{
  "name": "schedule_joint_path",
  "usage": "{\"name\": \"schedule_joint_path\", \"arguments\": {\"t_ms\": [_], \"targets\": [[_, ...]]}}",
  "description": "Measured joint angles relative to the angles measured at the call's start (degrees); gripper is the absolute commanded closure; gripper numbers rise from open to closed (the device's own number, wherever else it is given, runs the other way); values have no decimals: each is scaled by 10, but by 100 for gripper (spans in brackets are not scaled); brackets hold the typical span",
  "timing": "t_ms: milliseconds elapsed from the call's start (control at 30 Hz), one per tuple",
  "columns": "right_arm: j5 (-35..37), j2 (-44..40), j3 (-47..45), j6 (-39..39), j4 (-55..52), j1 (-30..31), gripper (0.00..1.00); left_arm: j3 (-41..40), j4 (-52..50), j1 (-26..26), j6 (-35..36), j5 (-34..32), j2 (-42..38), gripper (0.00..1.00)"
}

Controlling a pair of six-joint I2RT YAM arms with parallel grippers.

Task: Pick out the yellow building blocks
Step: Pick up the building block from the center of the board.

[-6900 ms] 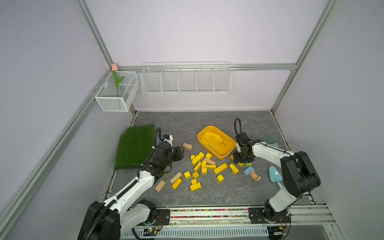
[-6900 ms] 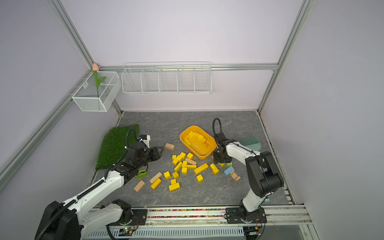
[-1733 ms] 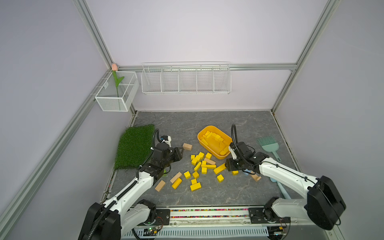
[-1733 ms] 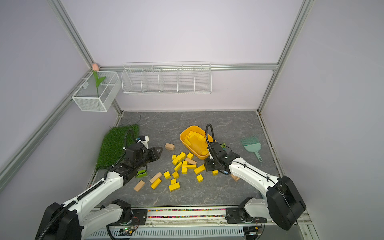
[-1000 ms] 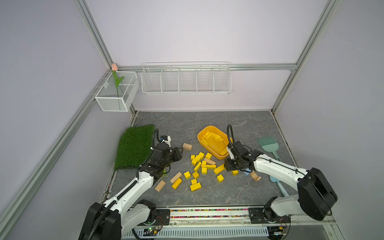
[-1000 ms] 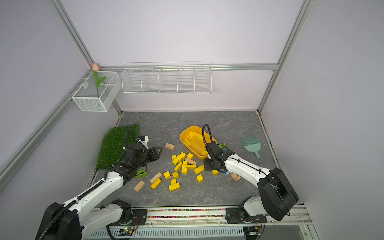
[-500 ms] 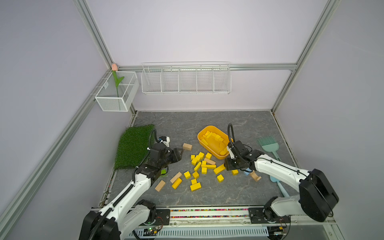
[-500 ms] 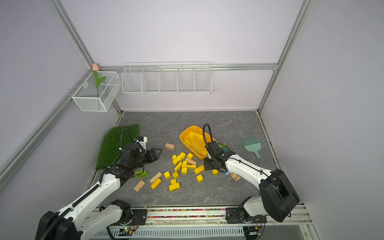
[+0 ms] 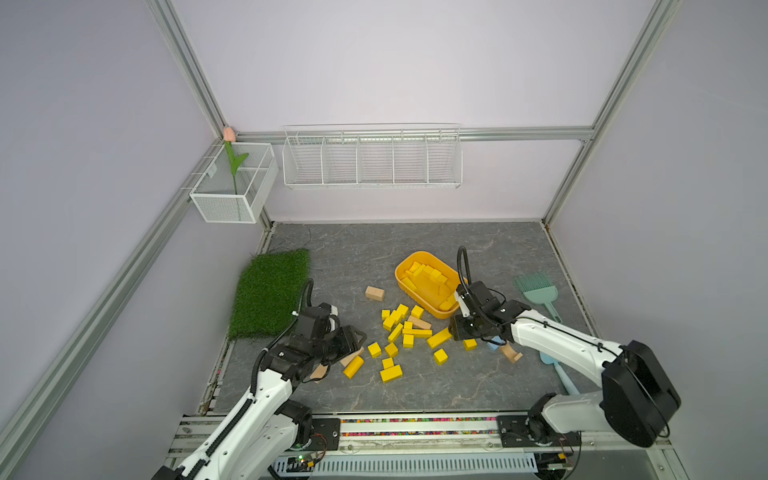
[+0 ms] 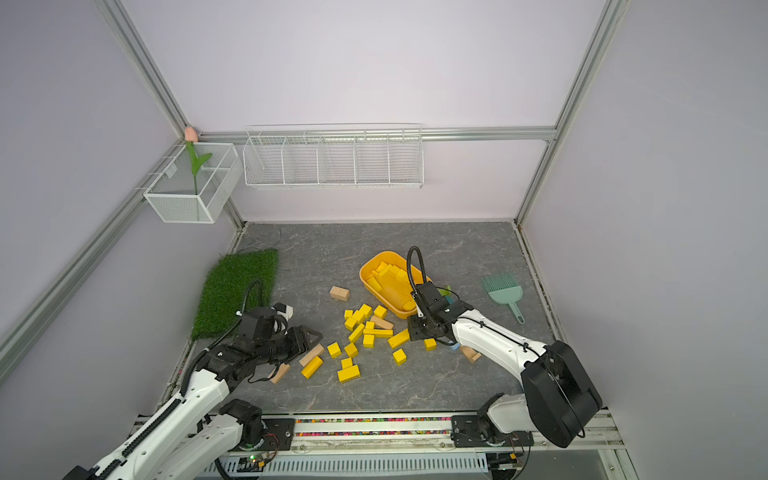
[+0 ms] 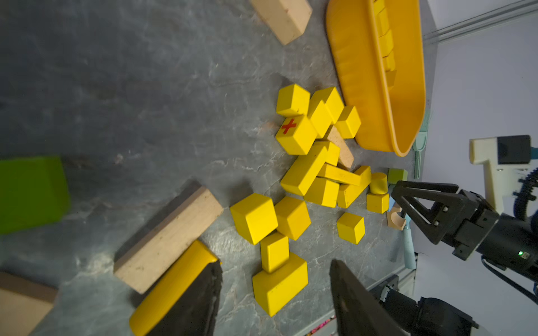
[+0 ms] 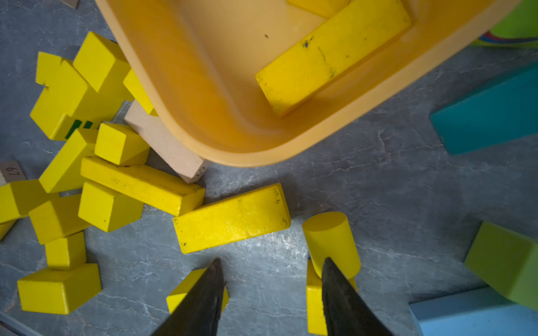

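Left end effector (image 11: 276, 263), right end effector (image 12: 272, 270) — half-open, empty.

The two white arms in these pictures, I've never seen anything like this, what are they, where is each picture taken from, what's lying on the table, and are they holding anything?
They are two robot arms, each ending in a two-finger claw: the left gripper and the right gripper. Two pictures look down from overhead; two come from cameras on the arms' wrists. On the grey table lie yellow building blocks, some in the yellow tub, plus tan blocks, a grass mat and a teal brush. Both claws are open, holding nothing.
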Motion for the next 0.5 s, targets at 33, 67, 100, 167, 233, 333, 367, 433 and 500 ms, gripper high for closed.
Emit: {"name": "schedule_joint_path", "arguments": {"t_ms": [33,67,100,167,233,333,367,433,500], "targets": [[0,0,0,0,0,-1,45,-1,-5,0,-18,4,0,33],[0,0,0,0,0,-1,45,-1,-9,0,-35,7,-2,29],[0,0,0,0,0,-1,45,-1,-12,0,-51,8,-5,27],[0,0,0,0,0,-2,45,-2,-20,0,-97,9,-19,25],[0,0,0,0,0,-2,45,-3,-30,0,-144,9,-47,24],[1,-1,-1,0,0,-2,44,-5,-49,0,-194,0,-91,22],[1,-1,-2,0,0,-2,44,-3,-59,0,-200,-9,-101,21],[0,-1,-2,0,0,-2,44,3,-84,-1,-202,-29,-107,20],[0,-1,-2,0,0,-2,44,9,-99,-1,-199,-45,-93,19]]}}
